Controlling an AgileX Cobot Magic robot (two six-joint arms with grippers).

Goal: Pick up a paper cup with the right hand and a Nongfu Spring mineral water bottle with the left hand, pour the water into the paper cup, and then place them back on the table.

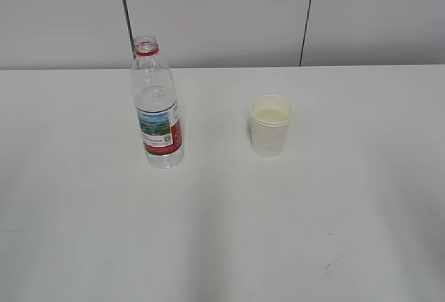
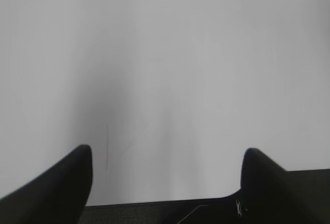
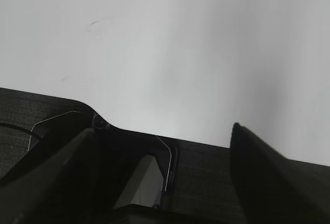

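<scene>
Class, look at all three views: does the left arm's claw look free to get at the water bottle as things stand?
Probably yes. The claw stands open over bare table, and the water bottle is upright with nothing before it; the paper cup stands apart to one side. The claw is still well short of it.

A pale grey panelled wall (image 1: pixel 222 10) filled the top of the exterior view, from ten o'clock across to two o'clock. Two thin dark seams cut it into three panels: the left seam (image 1: pixel 125 3) stood at about eleven o'clock and leaned slightly, and the right seam (image 1: pixel 307 17) stood at about one o'clock. In the left wrist view a dark strip (image 2: pixel 134 212) lay at six o'clock. In the right wrist view a dark textured surface (image 3: pixel 201 172) spread from nine o'clock down to five o'clock. On it, near six o'clock, sat a pale wedge-shaped piece (image 3: pixel 142 182), bordered by a thin light line (image 3: pixel 167 162). What these were could not be told.
</scene>
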